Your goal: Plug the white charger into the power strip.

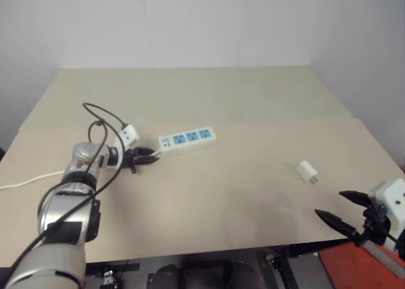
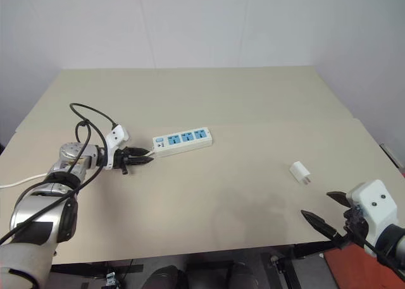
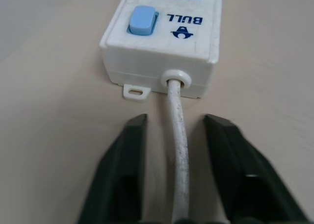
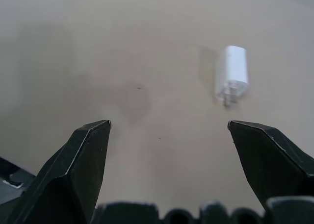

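**Left wrist view: my pincer straddles the strip's cord**

Left wrist view puts my left pincer (image 3: 175,136) low over the beige tabletop (image 1: 240,200), its two black fingers (image 3: 122,165) narrowed about the thin white cord (image 3: 177,150) just where it leaves the end of the long white rectangular power strip (image 1: 187,139). A sliver of gap shows on either side of the cord, so the pads flank it without clearly pinching it; I cannot tell whether I truly have hold of it. The strip's end facing me carries a blue switch (image 3: 141,21) and a small mounting tab. From my head, the strip lies flat left of the table's middle with three blue sockets in a row, and its cord trails off toward the table's left edge.

Further right, well apart from the strip, the small white cube-shaped charger (image 1: 307,171) lies on its side on the table, its short metal prongs (image 4: 228,95) pointing toward my near edge. My right pincer (image 4: 169,128) hovers near the table's front right corner, fingers spread wide and empty, the charger ahead of them and untouched.
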Robot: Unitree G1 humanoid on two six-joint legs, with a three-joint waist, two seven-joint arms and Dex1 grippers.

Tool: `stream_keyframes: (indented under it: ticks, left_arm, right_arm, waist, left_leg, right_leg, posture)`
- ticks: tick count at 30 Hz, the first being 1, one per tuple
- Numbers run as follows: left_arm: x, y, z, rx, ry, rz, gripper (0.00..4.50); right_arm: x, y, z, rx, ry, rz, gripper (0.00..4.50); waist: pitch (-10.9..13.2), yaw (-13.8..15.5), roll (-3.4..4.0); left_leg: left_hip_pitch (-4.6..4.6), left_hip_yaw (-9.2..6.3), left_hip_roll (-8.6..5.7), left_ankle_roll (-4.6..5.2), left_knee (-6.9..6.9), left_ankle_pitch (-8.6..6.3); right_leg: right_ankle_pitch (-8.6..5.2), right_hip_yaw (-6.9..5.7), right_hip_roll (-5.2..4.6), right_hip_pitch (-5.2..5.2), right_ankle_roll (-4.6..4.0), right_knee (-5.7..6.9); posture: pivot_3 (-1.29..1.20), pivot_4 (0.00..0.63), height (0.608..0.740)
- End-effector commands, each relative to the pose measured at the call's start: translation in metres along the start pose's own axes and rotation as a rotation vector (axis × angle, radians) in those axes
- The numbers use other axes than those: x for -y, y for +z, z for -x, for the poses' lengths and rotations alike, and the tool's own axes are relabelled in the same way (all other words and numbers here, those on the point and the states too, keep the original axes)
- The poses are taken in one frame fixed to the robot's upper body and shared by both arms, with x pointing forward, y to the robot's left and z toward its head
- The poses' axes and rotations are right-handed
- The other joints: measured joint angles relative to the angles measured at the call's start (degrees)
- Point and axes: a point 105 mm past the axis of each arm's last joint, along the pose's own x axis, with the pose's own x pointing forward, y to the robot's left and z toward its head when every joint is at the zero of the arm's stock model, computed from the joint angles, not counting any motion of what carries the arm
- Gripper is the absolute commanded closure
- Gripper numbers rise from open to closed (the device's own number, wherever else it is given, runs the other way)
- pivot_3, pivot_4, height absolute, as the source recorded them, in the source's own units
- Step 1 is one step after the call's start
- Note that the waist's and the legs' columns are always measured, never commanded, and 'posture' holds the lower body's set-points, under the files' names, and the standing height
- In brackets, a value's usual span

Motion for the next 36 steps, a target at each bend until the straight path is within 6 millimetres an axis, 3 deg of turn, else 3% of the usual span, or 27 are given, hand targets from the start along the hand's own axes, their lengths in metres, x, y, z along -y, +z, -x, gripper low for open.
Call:
stream_keyframes:
  ticks: [1,3,18,28,36]
  left_arm:
    - [0.001,0.003,-0.001,0.009,-0.015,-0.008,4.02]
    - [0.002,0.003,-0.001,0.014,-0.020,-0.008,4.46]
    - [0.005,0.016,0.010,0.046,-0.066,-0.135,4.46]
    - [0.041,0.018,0.037,0.048,-0.066,-0.104,4.46]
    - [0.060,0.015,0.040,0.044,0.001,-0.010,4.46]
  right_arm:
    - [-0.011,0.015,-0.001,0.061,0.073,0.074,0.00]
    - [-0.017,0.017,-0.003,0.080,0.103,0.100,0.00]
    - [-0.016,0.012,-0.015,0.069,0.096,0.108,0.00]
    - [-0.020,0.008,-0.023,0.073,0.107,0.098,0.00]
    - [-0.017,0.004,-0.028,0.069,0.112,0.103,0.00]
  waist:
    - [0.0,0.0,0.00]
    - [0.0,0.0,0.00]
    - [0.0,0.0,0.00]
    - [0.0,-0.2,0.03]
    - [0.0,0.2,0.05]
  left_leg:
    - [0.00,0.00,-0.01,0.00,0.00,0.00]
    - [-0.01,0.01,-0.01,-0.01,0.01,0.01]
    - [-0.15,0.03,-0.02,-0.25,0.07,0.14]
    - [-0.17,0.02,0.09,-0.36,0.08,0.21]
    - [-0.01,-0.06,0.11,-0.40,0.08,0.23]
  right_leg:
    - [0.00,0.00,0.00,0.00,0.00,-0.01]
    - [0.00,0.00,0.00,0.00,0.00,-0.01]
    - [0.01,-0.03,0.00,-0.03,0.01,-0.04]
    - [0.00,0.01,0.00,-0.08,0.02,-0.02]
    - [-0.01,0.05,0.00,-0.01,0.01,0.04]
  posture:
    - [0.00,0.150,0.740]
    - [0.00,0.150,0.740]
    - [0.00,0.150,0.740]
    - [0.00,0.150,0.740]
    - [0.00,0.150,0.740]
